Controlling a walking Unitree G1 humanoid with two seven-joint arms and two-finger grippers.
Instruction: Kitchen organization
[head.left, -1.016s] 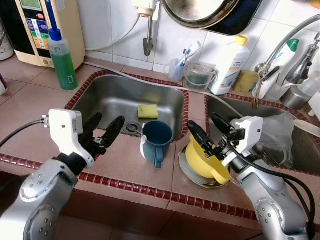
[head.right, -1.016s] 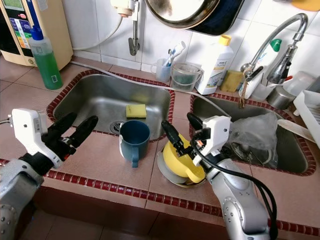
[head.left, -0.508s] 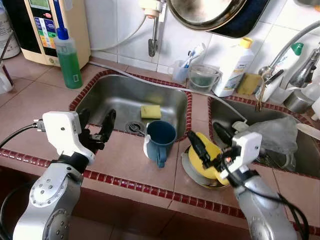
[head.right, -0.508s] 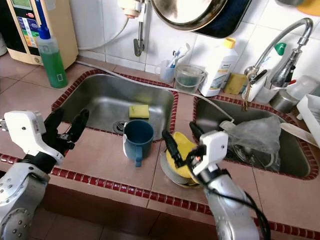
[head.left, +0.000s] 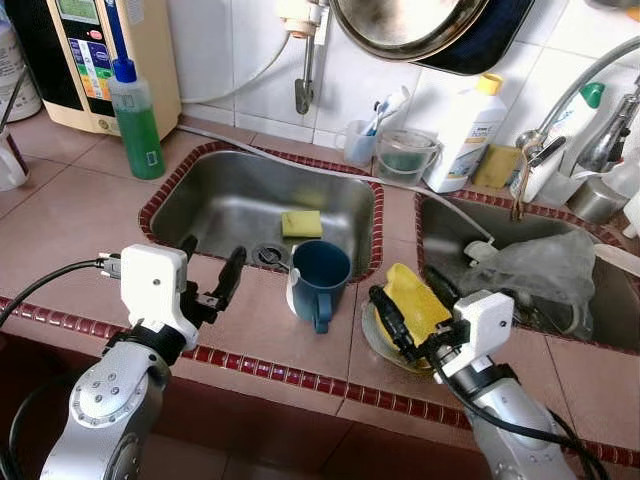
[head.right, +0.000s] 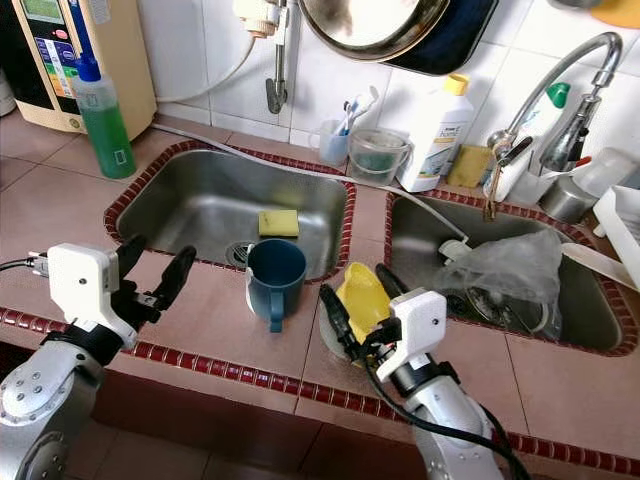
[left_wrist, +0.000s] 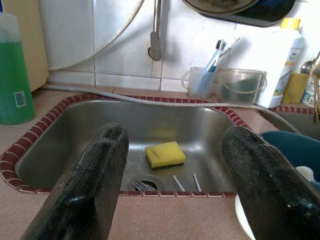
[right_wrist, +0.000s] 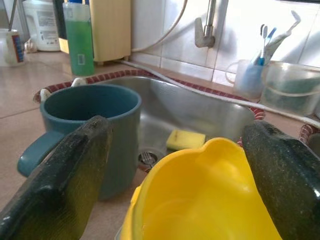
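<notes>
A dark blue mug (head.left: 318, 283) stands upright on the tiled counter at the front rim of the left sink (head.left: 200, 205). Right of it a yellow plastic cup (head.left: 415, 300) lies tilted on a grey plate (head.left: 370, 338). My right gripper (head.left: 418, 308) is open, one black finger on each side of the yellow cup (right_wrist: 200, 200), with a gap on the mug side. My left gripper (head.left: 212, 272) is open and holds nothing, low over the counter left of the mug. Its wrist view looks past its fingers into the sink at a yellow sponge (left_wrist: 165, 154) by the drain.
A green soap bottle (head.left: 135, 115) and a beige appliance (head.left: 95, 55) stand at the back left. A toothbrush cup (head.left: 358, 140), a clear tub (head.left: 405, 152) and a white bottle (head.left: 462, 120) line the back wall. The right sink holds a plastic bag (head.left: 545, 275). A pan (head.left: 420, 25) hangs overhead.
My right gripper has sunk lower and drawn nearer, and the yellow cup now stands more tilted between its fingers. My left gripper has turned slightly. The camera has moved a little.
</notes>
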